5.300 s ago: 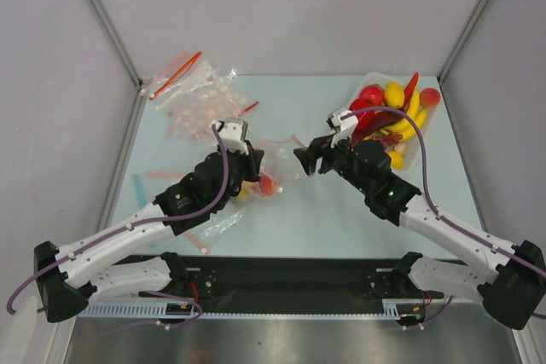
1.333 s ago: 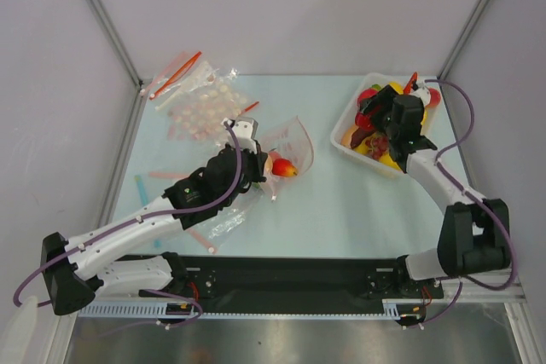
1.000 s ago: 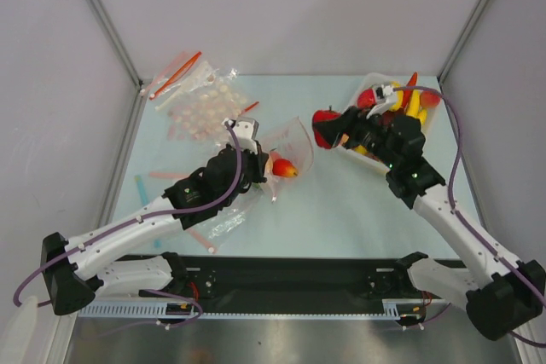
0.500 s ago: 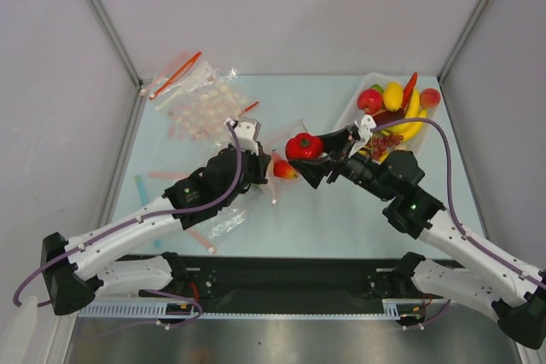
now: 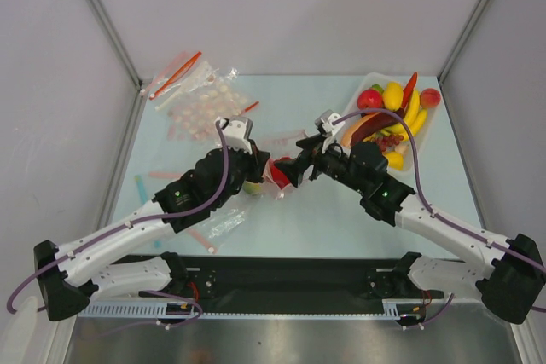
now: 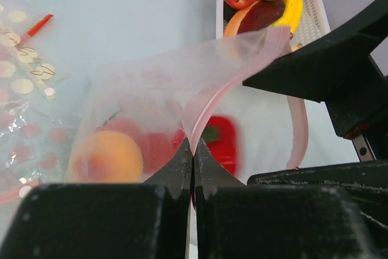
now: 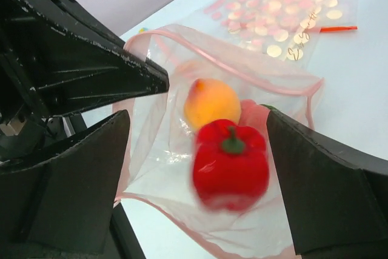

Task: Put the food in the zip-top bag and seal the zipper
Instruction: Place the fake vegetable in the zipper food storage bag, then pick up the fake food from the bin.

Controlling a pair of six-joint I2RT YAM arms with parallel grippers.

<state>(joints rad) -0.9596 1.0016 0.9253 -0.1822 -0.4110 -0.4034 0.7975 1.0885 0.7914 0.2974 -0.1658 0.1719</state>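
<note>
My left gripper (image 5: 260, 166) is shut on the upper mouth edge of the zip-top bag (image 6: 139, 98) and holds it open; its pale orange-red zipper (image 6: 242, 51) curves up to the right. My right gripper (image 5: 294, 168) is open at the bag's mouth. The red pepper (image 7: 231, 162) is blurred between its spread fingers (image 7: 91, 174), touching neither, and lies inside the bag (image 7: 163, 168) in front of an orange peach (image 7: 212, 102). In the left wrist view the pepper (image 6: 221, 144) and the peach (image 6: 106, 156) show through the plastic. More food lies in the tray.
A white tray (image 5: 420, 153) at the back right holds an apple, bananas and other toy food; it also shows in the left wrist view (image 6: 219, 4). Dotted clear bags (image 5: 200, 104) lie at the back left. Metal frame posts stand at both sides.
My right gripper took the red pepper from the tray, carried it left to the bag's mouth and opened; the pepper now lies in the bag. My left gripper kept hold of the bag.
</note>
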